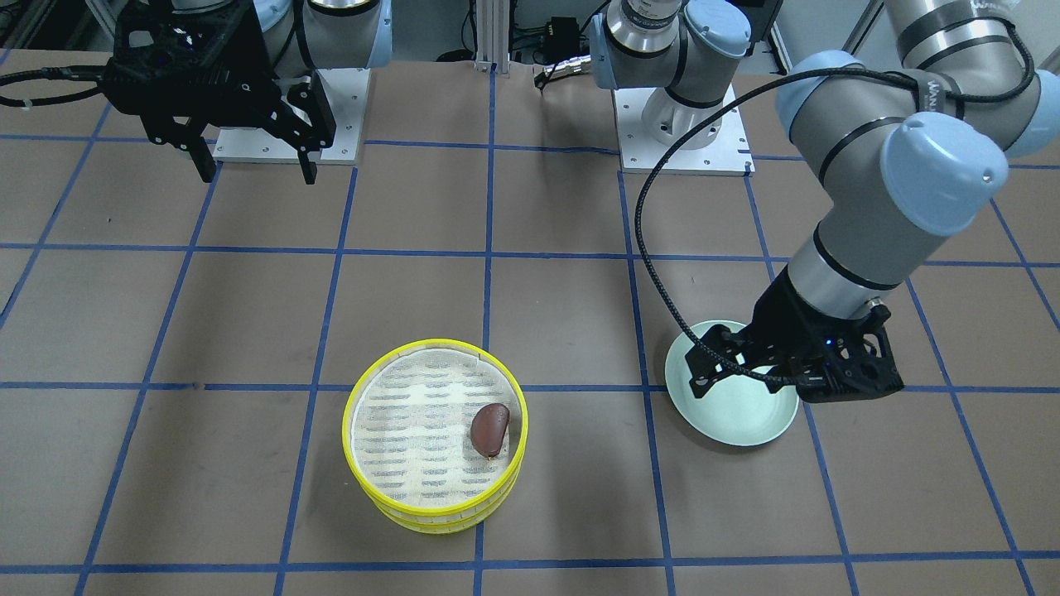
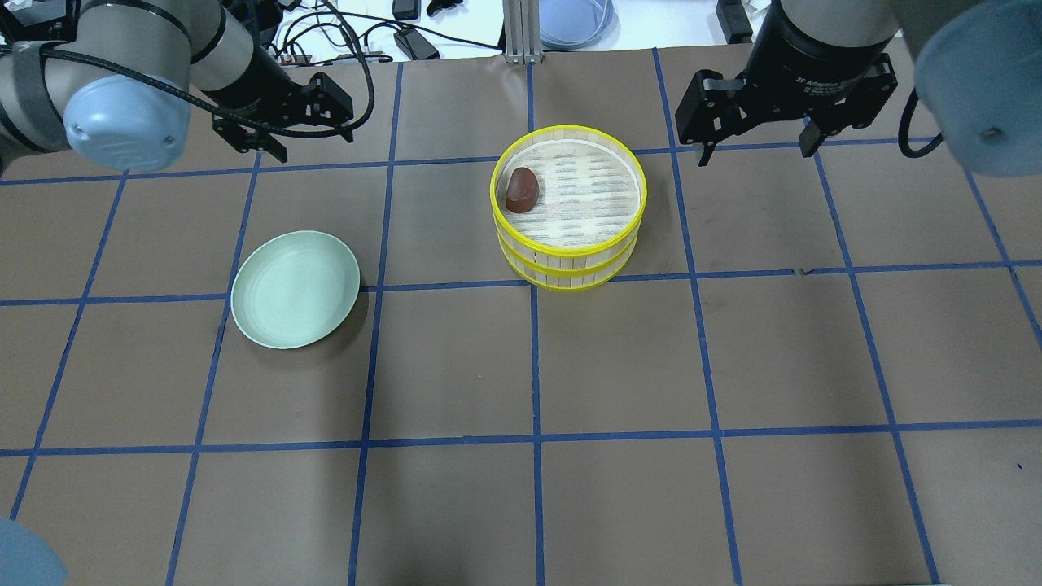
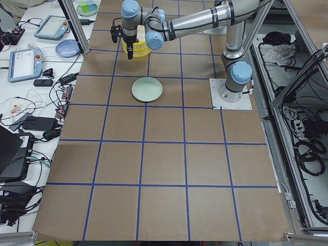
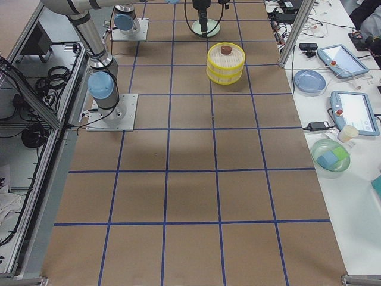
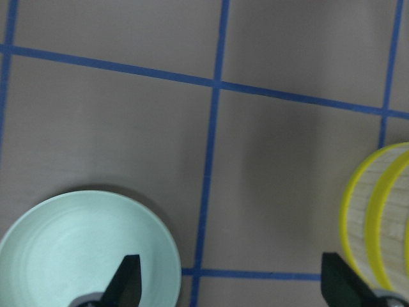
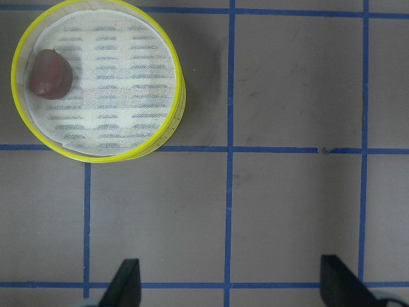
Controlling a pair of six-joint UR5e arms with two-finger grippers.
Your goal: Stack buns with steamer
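Observation:
The steamer's two yellow-rimmed tiers [image 2: 570,260] stand stacked mid-table; they also show in the front view [image 1: 447,517] and the right wrist view [image 6: 108,83]. The dark reddish-brown bun [image 2: 522,190] lies in the top tier near its rim [image 1: 489,429] [image 6: 51,73]. The cream-white bun is hidden. My left gripper [image 1: 700,368] is open and empty, high over the pale green plate's [image 2: 295,289] far edge [image 5: 233,281]. My right gripper [image 2: 757,153] [image 6: 230,281] is open and empty, raised and apart from the steamer.
The green plate [image 1: 745,414] holds nothing and sits about one grid square from the steamer, on my left. The brown table is marked with blue tape lines. Tablets, bowls and cables lie on the white bench [image 4: 351,107] beyond the table's far edge.

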